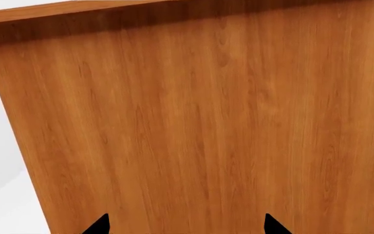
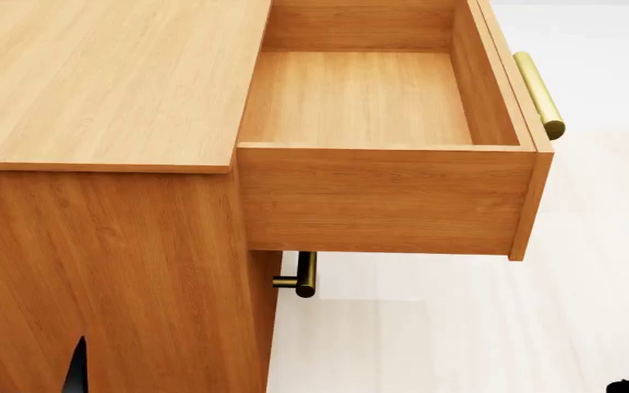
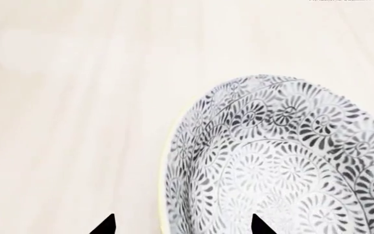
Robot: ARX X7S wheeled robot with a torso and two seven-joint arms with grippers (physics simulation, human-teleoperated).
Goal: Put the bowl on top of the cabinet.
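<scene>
Right pincer (image 3: pixel 181 225) spread, hovering beside patterned bowl (image 3: pixel 284 161) on floor; likely rigid, glazed, breakable ceramic; pinch rim. Left pincer (image 1: pixel 185 225) spread facing cabinet (image 2: pixel 107 90).

Very little on show. Of the matte black left end effector (image 1: pixel 187 225), only two pointed fingertips (image 1: pixel 99 225) — flat, wedge-shaped, tapering to sharp tips, uniform in colour. Much the same on the matte black right end effector (image 3: pixel 183 225): two dark triangular fingertips (image 3: pixel 106 225), solid black with crisp straight edges. From the head camera, just a narrow black sliver of the left arm (image 2: pixel 75 367) at the lower edge, and a small black block of the right arm (image 2: pixel 625 386) in the corner — too little for detail.
</scene>
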